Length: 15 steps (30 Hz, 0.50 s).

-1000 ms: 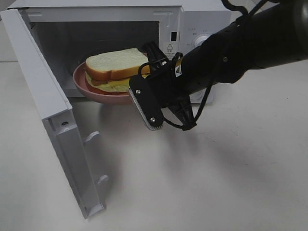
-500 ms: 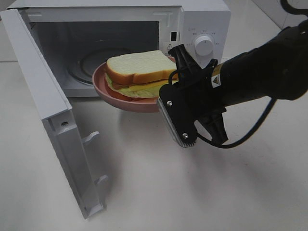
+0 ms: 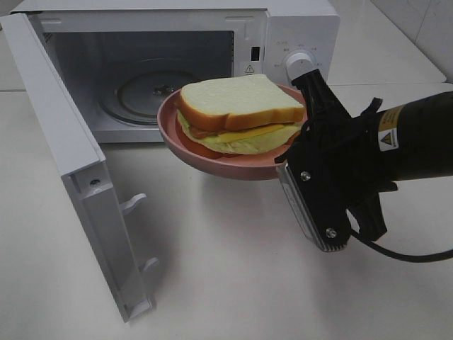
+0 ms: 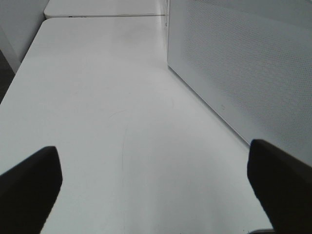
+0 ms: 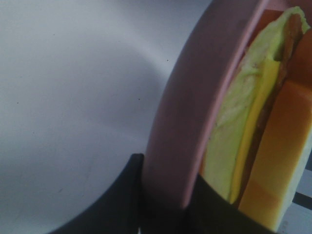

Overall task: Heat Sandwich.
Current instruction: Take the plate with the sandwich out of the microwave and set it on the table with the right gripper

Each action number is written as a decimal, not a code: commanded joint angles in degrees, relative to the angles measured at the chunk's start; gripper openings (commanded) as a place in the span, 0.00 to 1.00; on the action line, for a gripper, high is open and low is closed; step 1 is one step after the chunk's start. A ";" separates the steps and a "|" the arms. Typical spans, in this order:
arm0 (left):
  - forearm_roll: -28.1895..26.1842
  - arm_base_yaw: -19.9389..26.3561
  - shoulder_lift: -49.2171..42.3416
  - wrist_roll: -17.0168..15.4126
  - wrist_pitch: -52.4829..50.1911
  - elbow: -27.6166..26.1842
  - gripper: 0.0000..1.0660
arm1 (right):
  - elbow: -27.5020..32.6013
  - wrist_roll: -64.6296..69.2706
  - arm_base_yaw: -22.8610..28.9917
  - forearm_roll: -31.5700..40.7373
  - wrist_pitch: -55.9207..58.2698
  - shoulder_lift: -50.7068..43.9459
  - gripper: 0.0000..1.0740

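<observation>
The sandwich [image 3: 237, 106], thick white bread with tan crust, yellow cheese and pale green filling, lies on a round pink plate [image 3: 212, 161]. My right gripper [image 3: 299, 133] is shut on the plate's right rim and holds it level above the table, just outside the open microwave [image 3: 301, 28]. In the right wrist view the plate's rim [image 5: 187, 122] sits between the dark fingers [image 5: 131, 195], with the sandwich [image 5: 265, 146] beyond. My left gripper [image 4: 156, 187] is open and empty over bare table; it is out of the exterior view.
The microwave door [image 3: 71, 163] stands open to the left. The glass turntable [image 3: 141, 88] inside is bare. The left wrist view shows the microwave's perforated side wall [image 4: 243, 63]. The white table [image 3: 226, 283] lies below the plate.
My right gripper has drawn the plate with the sandwich out of the microwave opening, to the right and toward the front. The door has not moved.
</observation>
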 commanded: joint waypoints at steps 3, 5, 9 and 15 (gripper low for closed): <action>-0.06 -0.06 -1.32 -0.11 -0.29 0.23 0.92 | 1.49 0.34 -0.23 -1.26 0.74 -4.07 0.00; -0.06 -0.06 -1.32 -0.11 -0.29 0.23 0.92 | 2.75 0.34 -0.23 -1.32 2.29 -6.47 0.00; -0.06 -0.06 -1.32 -0.11 -0.29 0.23 0.92 | 4.53 0.52 -0.23 -1.38 4.58 -9.97 0.01; -0.06 -0.06 -1.32 -0.11 -0.29 0.23 0.92 | 7.10 0.52 -0.23 -1.38 6.82 -14.78 0.01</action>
